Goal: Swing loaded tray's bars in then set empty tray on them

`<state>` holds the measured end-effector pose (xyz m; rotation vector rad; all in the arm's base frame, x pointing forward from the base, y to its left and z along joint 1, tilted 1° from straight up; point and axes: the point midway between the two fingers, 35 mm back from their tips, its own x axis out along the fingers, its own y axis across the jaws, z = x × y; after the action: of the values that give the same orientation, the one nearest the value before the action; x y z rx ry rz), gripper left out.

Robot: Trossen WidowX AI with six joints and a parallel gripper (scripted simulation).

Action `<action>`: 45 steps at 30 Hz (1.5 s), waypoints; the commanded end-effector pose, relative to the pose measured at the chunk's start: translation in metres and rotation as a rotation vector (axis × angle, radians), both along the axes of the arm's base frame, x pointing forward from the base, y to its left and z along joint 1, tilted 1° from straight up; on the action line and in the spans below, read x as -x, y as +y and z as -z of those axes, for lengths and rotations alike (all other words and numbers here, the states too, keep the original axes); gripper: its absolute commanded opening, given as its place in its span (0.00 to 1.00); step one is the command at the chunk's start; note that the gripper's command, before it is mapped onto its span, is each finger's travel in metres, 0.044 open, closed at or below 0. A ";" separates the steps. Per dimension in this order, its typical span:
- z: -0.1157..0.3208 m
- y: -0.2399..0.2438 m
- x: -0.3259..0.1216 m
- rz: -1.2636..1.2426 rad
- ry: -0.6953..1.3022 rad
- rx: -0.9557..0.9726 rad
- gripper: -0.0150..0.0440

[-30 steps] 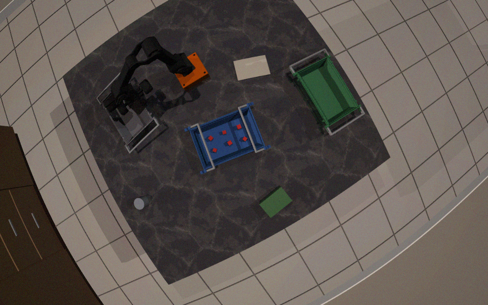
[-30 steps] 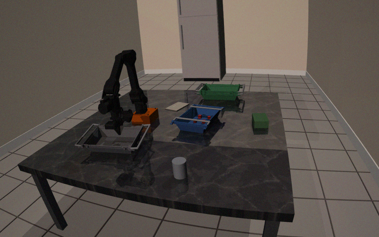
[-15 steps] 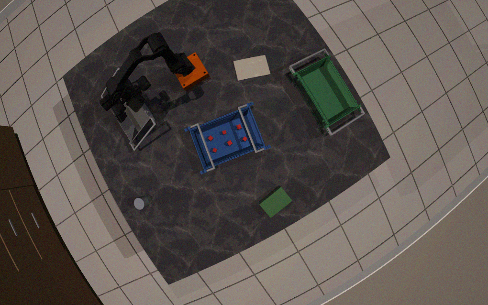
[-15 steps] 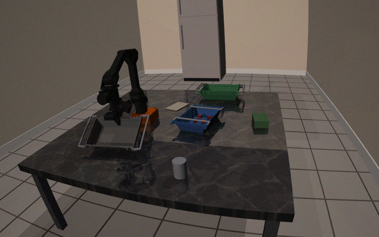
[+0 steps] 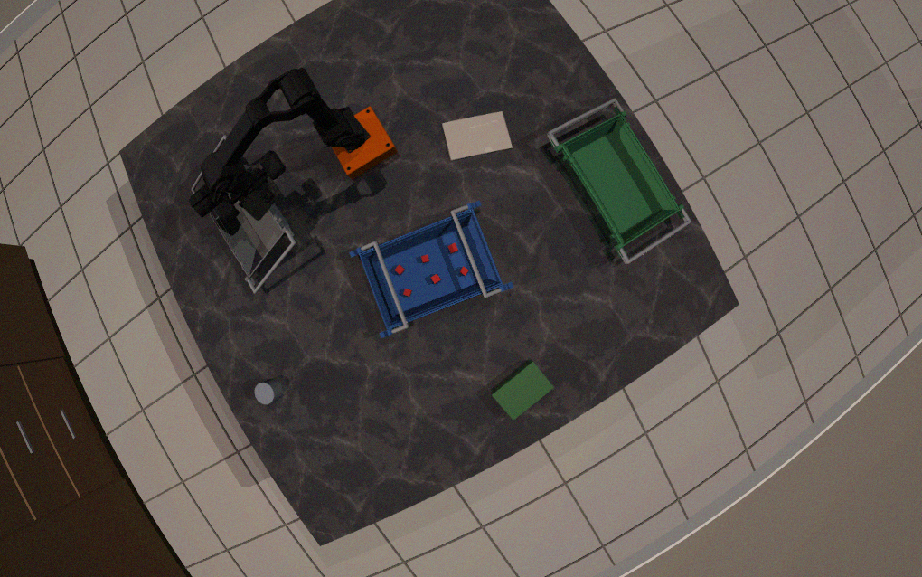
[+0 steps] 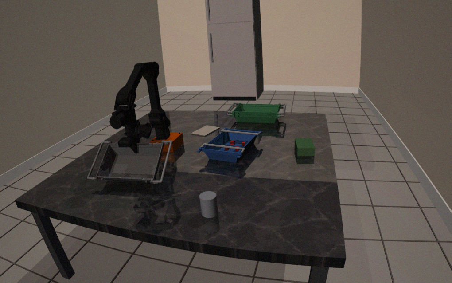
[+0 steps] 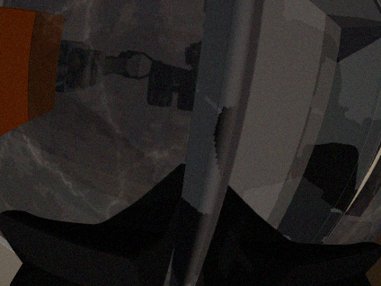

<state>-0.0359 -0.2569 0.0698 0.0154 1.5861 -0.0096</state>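
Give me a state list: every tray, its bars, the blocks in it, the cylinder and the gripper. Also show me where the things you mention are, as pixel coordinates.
Blue tray [image 5: 416, 277] [image 6: 220, 156]: upright, loaded.
Blue tray's bars [image 5: 390, 285] [image 6: 222, 147]: both swung in across the top.
Red blocks [image 5: 436, 279] [image 6: 232, 143]: loose inside.
Grey tray [image 5: 255, 234] [image 6: 133, 167] [image 7: 274, 112]: empty, tilted, bars out.
Green tray [image 5: 622, 184] [image 6: 255, 116]: upright, empty, bars out.
Grey cylinder [image 5: 264, 392] [image 6: 208, 205]: upright.
Gripper [image 5: 252, 197] [image 6: 133, 145] [image 7: 194, 174]: shut on the grey tray's long side.

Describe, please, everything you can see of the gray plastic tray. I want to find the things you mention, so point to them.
The gray, rectangular, plastic-looking tray [image 5: 252, 239] [image 6: 135, 164] [image 7: 279, 112] has sloping walls and a pale metallic-looking bar swung outward at each end. No blocks show inside. The black end effector [image 5: 227, 203] [image 6: 134, 147] [image 7: 194, 174] grips its long side nearest the orange base, and it hangs tilted, that side raised.
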 end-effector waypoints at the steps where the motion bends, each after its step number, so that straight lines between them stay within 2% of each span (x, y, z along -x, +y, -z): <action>1: -0.007 -0.006 0.001 0.002 0.002 0.033 0.25; 15: -0.012 -0.010 0.001 0.002 0.002 0.033 0.25; 45: -0.105 -0.069 0.008 0.002 0.003 0.039 0.25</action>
<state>-0.0435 -0.3177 0.1591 0.0114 1.5866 -0.0122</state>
